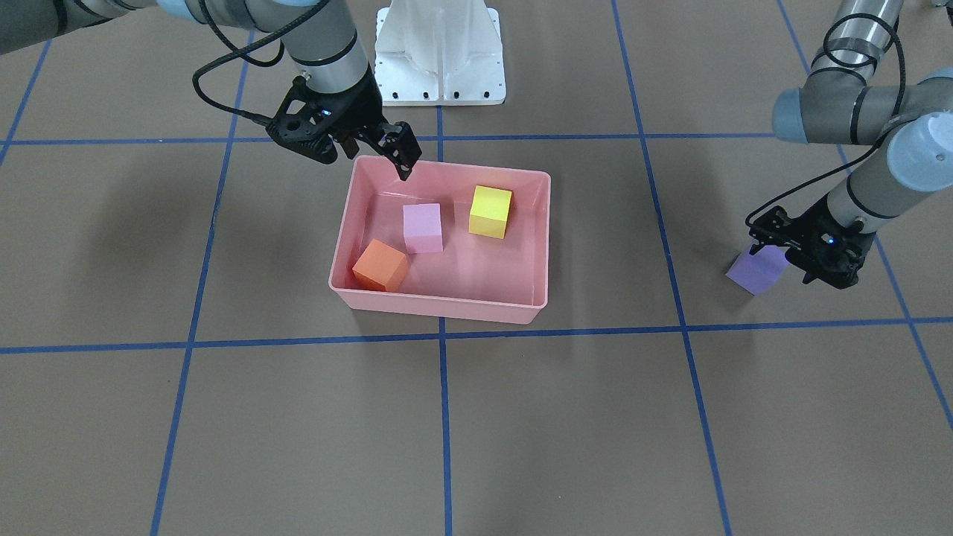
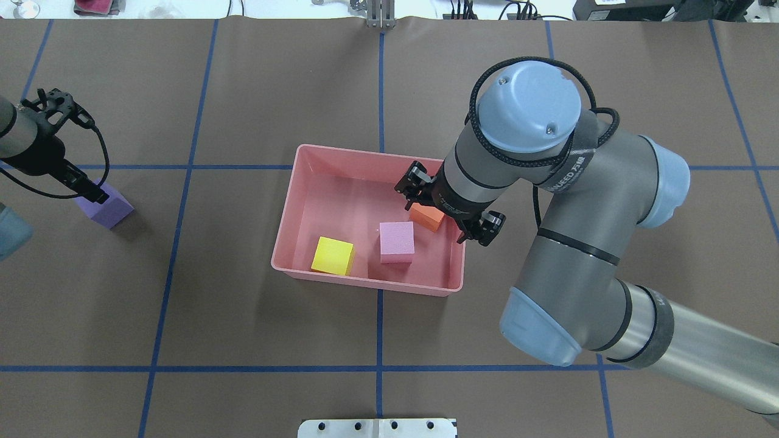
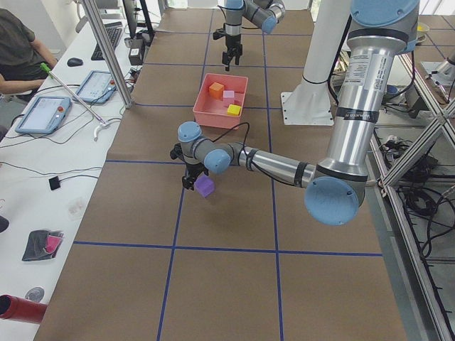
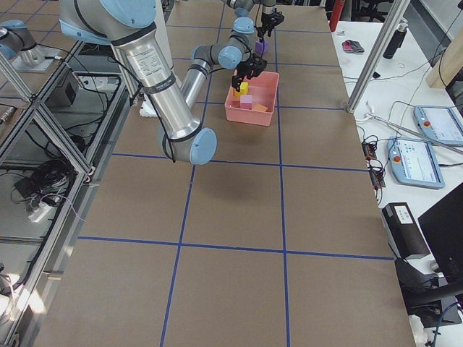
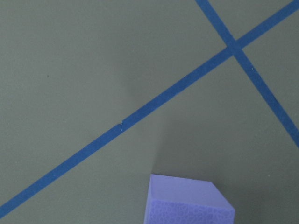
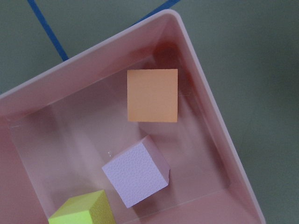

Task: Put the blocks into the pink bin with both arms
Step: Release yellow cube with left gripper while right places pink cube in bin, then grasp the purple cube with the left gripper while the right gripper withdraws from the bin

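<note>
Since the orange block (image 1: pixel 380 266), the pink block (image 1: pixel 422 227) and the yellow block (image 1: pixel 491 211) lie inside the bin (image 1: pixel 439 304), you have one step left: the purple block (image 2: pixel 111 208). It sits out on the robot's left side of the table (image 2: pixel 243 322), well apart from the bin.

The left gripper (image 2: pixel 96 194) is still above that block, and in the overhead view its tip only overlaps the block's top edge. The left wrist camera shows the block just below the lens but no fingers; the jaws are open and not yet around it.

I'd judge the next move as follows: lower the open jaws around the block, close them, lift straight up, carry the block across to the free floor beside the yellow block, and let go low.

The right gripper (image 1: pixel 376 149) hangs over the bin's corner above the orange block, jaws spread wide, empty and touching nothing. You would do well to draw it clear so the left arm has room.
</note>
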Available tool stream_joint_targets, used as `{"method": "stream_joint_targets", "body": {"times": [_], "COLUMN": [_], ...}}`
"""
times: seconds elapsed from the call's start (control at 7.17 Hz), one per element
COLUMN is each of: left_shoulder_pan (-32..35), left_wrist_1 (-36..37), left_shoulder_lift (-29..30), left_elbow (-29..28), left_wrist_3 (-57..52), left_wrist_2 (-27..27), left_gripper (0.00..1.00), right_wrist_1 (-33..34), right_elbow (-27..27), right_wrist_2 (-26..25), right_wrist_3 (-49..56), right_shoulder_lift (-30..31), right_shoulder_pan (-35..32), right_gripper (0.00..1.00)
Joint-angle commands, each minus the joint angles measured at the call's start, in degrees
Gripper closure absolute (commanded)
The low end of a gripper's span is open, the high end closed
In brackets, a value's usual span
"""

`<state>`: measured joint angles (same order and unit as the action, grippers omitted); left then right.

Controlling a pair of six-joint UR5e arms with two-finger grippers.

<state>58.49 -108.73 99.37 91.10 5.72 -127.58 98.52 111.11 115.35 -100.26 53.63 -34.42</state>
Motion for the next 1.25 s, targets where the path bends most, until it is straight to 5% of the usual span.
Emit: {"method": "stream_joint_targets", "body": {"times": [0.0,0.42,1.12], "left_shoulder_pan": [-0.3,-1.0,-3.7], "left_wrist_1": [-0.4,-0.5,-0.3], "left_shoulder_lift": [0.7,1.6,1.8], "left_elbow": [-1.7,-1.5,-1.8], "left_wrist_3": [-0.1,2.9,6.2], "left_wrist_2": [0.1,0.0,0.4], "left_gripper": [0.01,0.01,0.01], "right_wrist_1": [0.0,0.0,-0.1], "right_elbow": [0.4,0.5,1.6], "right_wrist_2": [0.9,7.2,7.6], "right_wrist_3": [0.1,4.8,5.9], "right_shoulder_lift": [0.4,2.5,5.0], "right_shoulder_pan": [-1.6,-7.8,-10.0], "right_gripper": [0.0,0.0,0.0]}}
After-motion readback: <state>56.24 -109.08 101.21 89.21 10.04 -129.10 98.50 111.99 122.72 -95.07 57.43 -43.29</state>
